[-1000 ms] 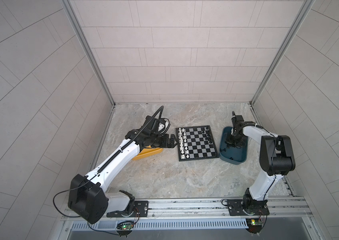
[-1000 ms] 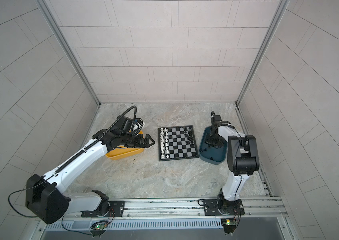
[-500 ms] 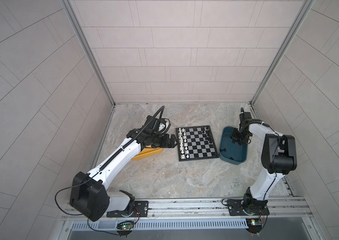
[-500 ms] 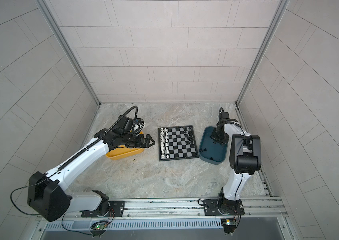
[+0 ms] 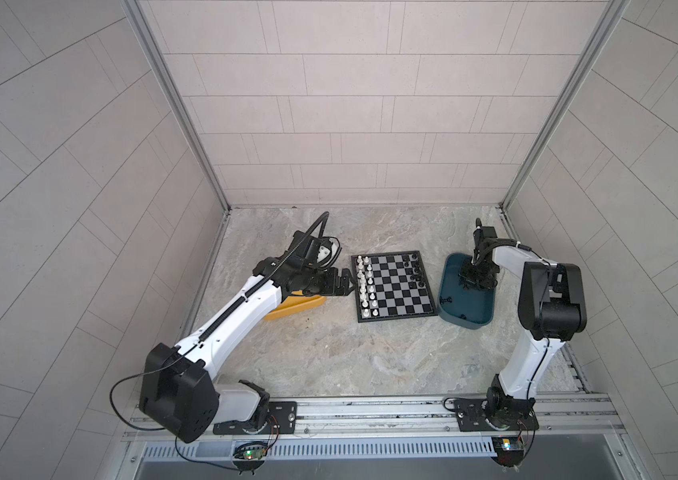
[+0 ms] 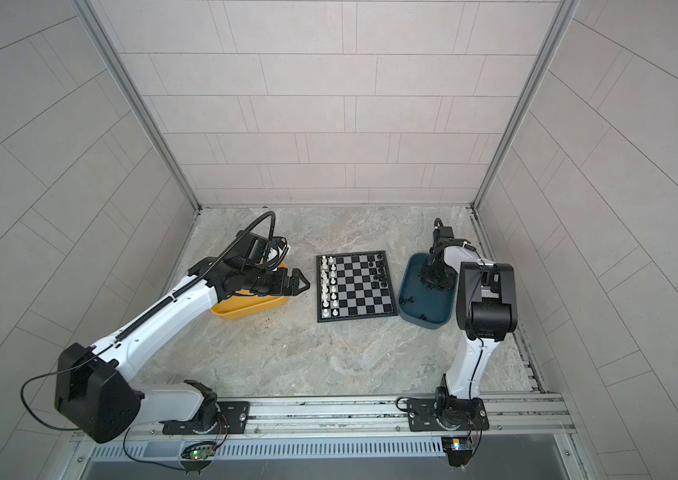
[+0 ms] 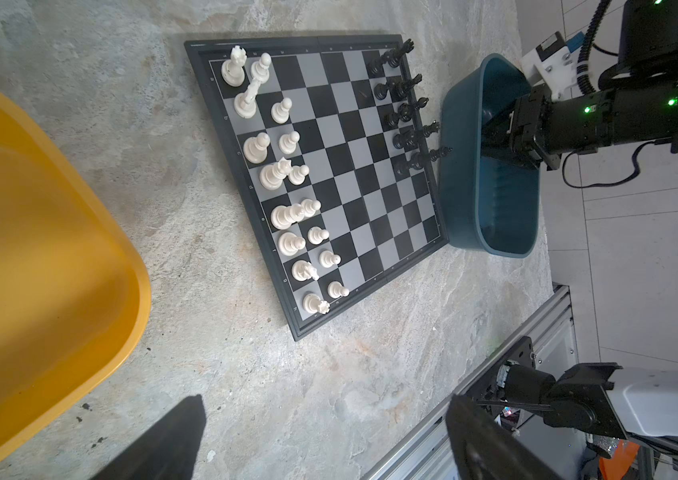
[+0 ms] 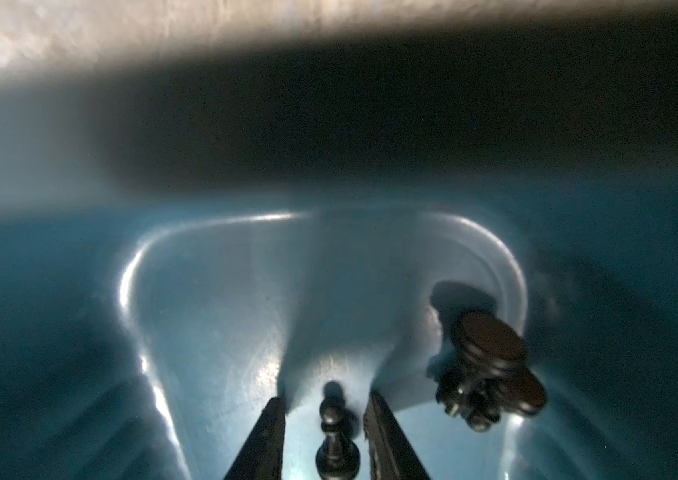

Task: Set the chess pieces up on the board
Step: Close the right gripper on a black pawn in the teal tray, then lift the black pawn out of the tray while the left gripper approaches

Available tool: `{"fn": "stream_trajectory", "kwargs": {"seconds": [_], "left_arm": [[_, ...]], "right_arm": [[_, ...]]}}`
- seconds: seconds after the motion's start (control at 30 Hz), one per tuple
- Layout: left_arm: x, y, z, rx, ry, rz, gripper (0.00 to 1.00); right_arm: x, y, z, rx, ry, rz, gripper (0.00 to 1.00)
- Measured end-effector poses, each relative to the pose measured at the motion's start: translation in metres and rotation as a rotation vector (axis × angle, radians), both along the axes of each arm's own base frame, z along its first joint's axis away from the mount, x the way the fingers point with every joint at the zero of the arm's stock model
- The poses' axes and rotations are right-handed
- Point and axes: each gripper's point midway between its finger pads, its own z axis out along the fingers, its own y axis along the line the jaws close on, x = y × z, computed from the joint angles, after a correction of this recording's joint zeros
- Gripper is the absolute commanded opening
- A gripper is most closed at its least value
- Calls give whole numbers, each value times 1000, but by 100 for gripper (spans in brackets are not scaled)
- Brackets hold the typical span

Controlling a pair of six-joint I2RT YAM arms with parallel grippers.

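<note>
Marble tabletop point(image 5: 329, 353); left pincer point(image 5: 347, 281) gapes near board point(image 5: 395, 286); right pincer point(image 8: 325, 399) parted astride black pawn point(image 8: 335, 440) in teal tray point(image 5: 470, 307), seemingly untouched.

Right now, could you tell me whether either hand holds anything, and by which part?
Nothing is held. The right hand straddles a black pawn in the teal tray, with gaps on both sides; the left hand is open and empty.

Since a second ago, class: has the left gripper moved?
No. The left gripper still hovers, jaws open, between the yellow tray and the board, as close to the board's edge as before.
</note>
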Motion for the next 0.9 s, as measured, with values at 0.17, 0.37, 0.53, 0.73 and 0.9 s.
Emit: {"fn": "stream_trajectory", "kwargs": {"seconds": [0.17, 0.37, 0.53, 0.73, 0.9], "left_arm": [[0, 0, 0, -2, 1, -2, 97], [-1, -1, 1, -7, 2, -4, 97], [-1, -1, 1, -8, 3, -6, 97], [-1, -1, 1, -8, 3, -3, 97], [0, 0, 1, -9, 3, -2, 97]], "right_arm": [[-4, -2, 0, -14, 1, 13, 25], [-4, -4, -1, -30, 5, 18, 23], [-5, -4, -1, -37, 9, 23, 20], [-5, 0, -2, -38, 9, 34, 25], [-7, 2, -3, -38, 5, 38, 20]]}}
